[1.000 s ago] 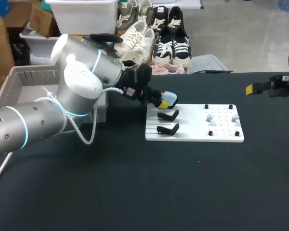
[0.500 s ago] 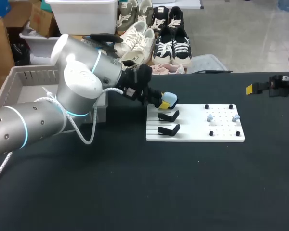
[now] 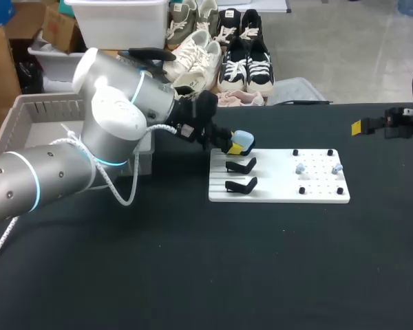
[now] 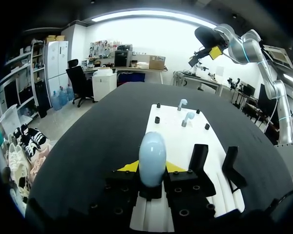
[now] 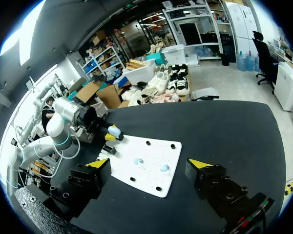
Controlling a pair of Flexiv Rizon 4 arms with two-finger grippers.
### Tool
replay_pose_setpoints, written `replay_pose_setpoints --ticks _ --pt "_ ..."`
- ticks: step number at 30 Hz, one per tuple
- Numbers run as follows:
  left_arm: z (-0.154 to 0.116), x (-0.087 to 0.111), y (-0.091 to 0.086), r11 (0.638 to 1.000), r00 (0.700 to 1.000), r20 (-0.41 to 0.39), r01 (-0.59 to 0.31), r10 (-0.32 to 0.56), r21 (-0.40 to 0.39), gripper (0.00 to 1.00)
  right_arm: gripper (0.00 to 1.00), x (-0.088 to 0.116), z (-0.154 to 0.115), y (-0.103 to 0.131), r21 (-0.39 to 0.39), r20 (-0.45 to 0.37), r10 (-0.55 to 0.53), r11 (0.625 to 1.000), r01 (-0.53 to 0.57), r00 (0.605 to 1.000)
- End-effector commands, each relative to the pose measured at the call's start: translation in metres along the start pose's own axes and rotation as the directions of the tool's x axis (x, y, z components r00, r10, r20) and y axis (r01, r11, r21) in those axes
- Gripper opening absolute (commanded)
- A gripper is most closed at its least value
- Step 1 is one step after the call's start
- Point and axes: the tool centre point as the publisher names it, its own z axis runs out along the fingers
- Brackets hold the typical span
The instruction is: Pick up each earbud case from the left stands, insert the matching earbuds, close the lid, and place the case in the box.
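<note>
The board lies right of the box, stands on its left half, earbuds on its right.

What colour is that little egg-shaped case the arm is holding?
The earbud case is pale blue, clearest in the left wrist view.

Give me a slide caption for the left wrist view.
Left end effector shut on a pale blue case over the board, two empty stands beside it, two earbuds ahead.
</note>
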Motion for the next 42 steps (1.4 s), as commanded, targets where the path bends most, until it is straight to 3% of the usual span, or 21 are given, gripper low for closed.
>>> replay_pose_setpoints --ticks 1,19,36,42 --pt "0.000 0.000 -0.002 1.000 1.000 -0.002 0.000 0.000 -0.001 0.00 1.00 0.000 0.000 -0.001 -0.004 -0.001 -0.001 1.000 0.001 1.000" --pt "-0.013 -0.011 -0.002 1.000 1.000 0.000 0.001 -0.001 -0.025 0.00 1.00 0.000 0.000 -0.001 -0.004 -0.001 -0.001 1.000 0.001 1.000" --pt "-0.039 -0.039 -0.022 0.996 0.999 0.034 0.024 -0.021 -0.084 0.00 1.00 0.000 0.000 -0.001 -0.004 -0.001 -0.001 1.000 0.001 1.000" --pt "-0.036 -0.054 -0.033 0.996 0.999 0.047 0.017 -0.013 -0.087 0.00 1.00 -0.006 0.019 0.013 -0.034 -0.039 -0.055 0.998 0.054 0.998"
